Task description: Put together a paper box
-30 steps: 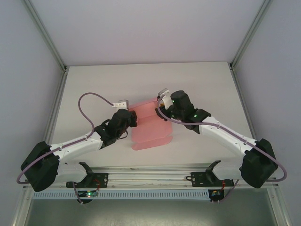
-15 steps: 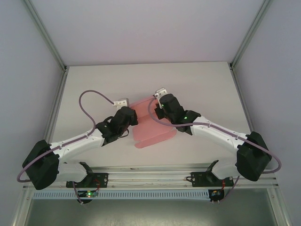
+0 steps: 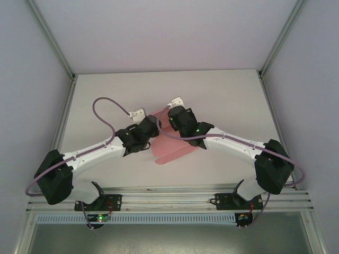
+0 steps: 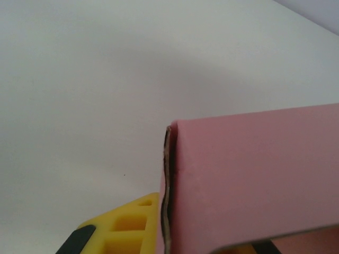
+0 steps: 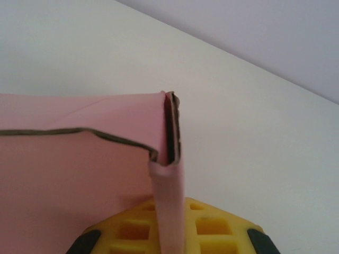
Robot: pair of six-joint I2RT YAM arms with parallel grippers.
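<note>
The paper box point(image 3: 175, 150) is a pink card sheet, partly folded, on the white table point(image 3: 106, 95) between my two arms. My left gripper point(image 3: 155, 127) is shut on its left edge; in the left wrist view the doubled pink edge point(image 4: 254, 180) rises from between the yellow fingers point(image 4: 127, 222). My right gripper point(image 3: 168, 115) is shut on the far right part. In the right wrist view a narrow folded pink strip point(image 5: 168, 201) runs down between the yellow fingers point(image 5: 217, 233), and the rest of the sheet point(image 5: 69, 174) spreads to the left. The two grippers stand close together over the sheet's far end.
Metal frame posts point(image 3: 58, 47) and pale walls close in the table at the back and sides. A rail point(image 3: 169, 198) with the arm bases runs along the near edge. A purple cable point(image 3: 108, 106) loops off the left wrist.
My right arm swung left towards the left gripper and its jaws shut on the pink edge. The sheet folded narrower. My left gripper stayed in place, still holding.
</note>
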